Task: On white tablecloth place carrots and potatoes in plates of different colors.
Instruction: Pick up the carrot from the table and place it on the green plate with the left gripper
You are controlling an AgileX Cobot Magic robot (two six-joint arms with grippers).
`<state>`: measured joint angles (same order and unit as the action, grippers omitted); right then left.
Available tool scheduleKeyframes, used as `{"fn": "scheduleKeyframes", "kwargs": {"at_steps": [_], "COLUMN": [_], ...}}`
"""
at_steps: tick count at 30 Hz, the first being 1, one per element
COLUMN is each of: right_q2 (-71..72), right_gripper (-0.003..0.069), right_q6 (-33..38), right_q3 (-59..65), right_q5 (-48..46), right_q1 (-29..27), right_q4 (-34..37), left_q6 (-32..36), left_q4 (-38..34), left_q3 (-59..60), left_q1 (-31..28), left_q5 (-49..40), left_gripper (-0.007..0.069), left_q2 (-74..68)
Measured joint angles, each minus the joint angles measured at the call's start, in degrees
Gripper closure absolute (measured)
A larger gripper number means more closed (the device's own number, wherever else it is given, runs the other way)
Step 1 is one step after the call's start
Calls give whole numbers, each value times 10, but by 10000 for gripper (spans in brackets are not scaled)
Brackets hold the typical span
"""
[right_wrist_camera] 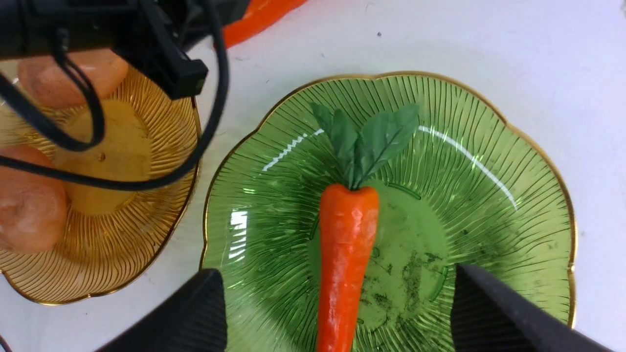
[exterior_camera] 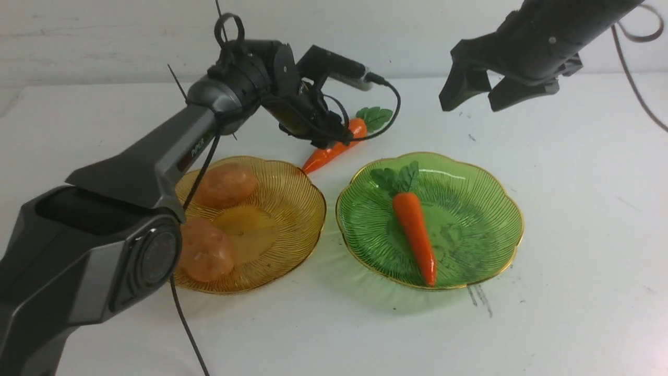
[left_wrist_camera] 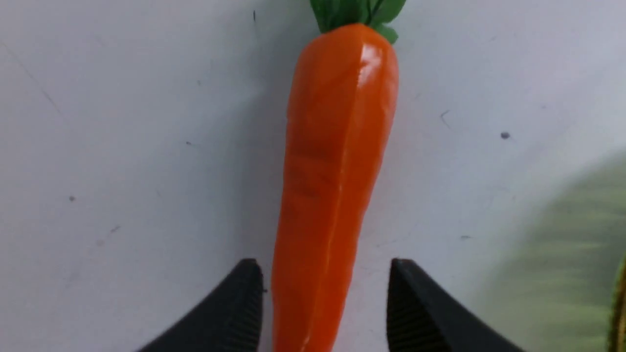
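Observation:
One carrot (exterior_camera: 334, 149) lies on the white tablecloth (exterior_camera: 574, 261) behind the two plates. My left gripper (exterior_camera: 334, 138) is down over it. In the left wrist view the carrot (left_wrist_camera: 337, 146) runs between the fingers of the left gripper (left_wrist_camera: 320, 264), which stand open with a gap on each side. A second carrot (exterior_camera: 415, 230) lies in the green plate (exterior_camera: 480, 219). Two potatoes (exterior_camera: 227, 183) (exterior_camera: 206, 250) rest in the amber plate (exterior_camera: 292, 209). My right gripper (exterior_camera: 472, 104) hangs open and empty high above the green plate (right_wrist_camera: 489, 171).
The two plates sit side by side in the middle of the table, almost touching. My left arm reaches across the amber plate (right_wrist_camera: 122, 244), its cable looping over it. Dark scuffs mark the cloth in front of the green plate.

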<state>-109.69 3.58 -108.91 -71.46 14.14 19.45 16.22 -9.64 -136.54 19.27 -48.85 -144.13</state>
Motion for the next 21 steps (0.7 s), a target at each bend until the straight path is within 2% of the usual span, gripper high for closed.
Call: {"fn": "scheduleKeyframes", "kwargs": {"at_steps": [2, 4, 6, 9, 11, 15, 16, 18, 21], "right_q2": [4, 4, 4, 4, 4, 4, 4, 4, 6], "right_gripper": [101, 100, 100, 100, 100, 100, 100, 100, 100], "right_q6": [0, 1, 1, 1, 1, 1, 1, 1, 1], "right_q3": [0, 0, 0, 0, 0, 0, 0, 0, 0], "right_q5": [-2, -2, -2, -2, -2, -2, -2, -2, -2], "right_q1": [0, 0, 0, 0, 0, 0, 0, 0, 0], "right_q4": [-3, -3, -3, -3, -3, -3, -3, -3, -6], "left_q6": [2, 3, 3, 3, 3, 2, 2, 2, -1], "left_q4": [15, 17, 17, 17, 15, 14, 15, 15, 15], "left_q3": [0, -1, 0, -1, -1, -9, -14, -22, -46], "left_q1": [0, 0, 0, 0, 0, 1, 2, 2, 3], "left_q5": [4, 6, 10, 13, 13, 14, 13, 12, 4], "left_gripper": [195, 116, 74, 63, 111, 323, 404, 445, 460], "left_q2": [-16, -22, -29, -43, -53, -53, -53, -52, -44]}}
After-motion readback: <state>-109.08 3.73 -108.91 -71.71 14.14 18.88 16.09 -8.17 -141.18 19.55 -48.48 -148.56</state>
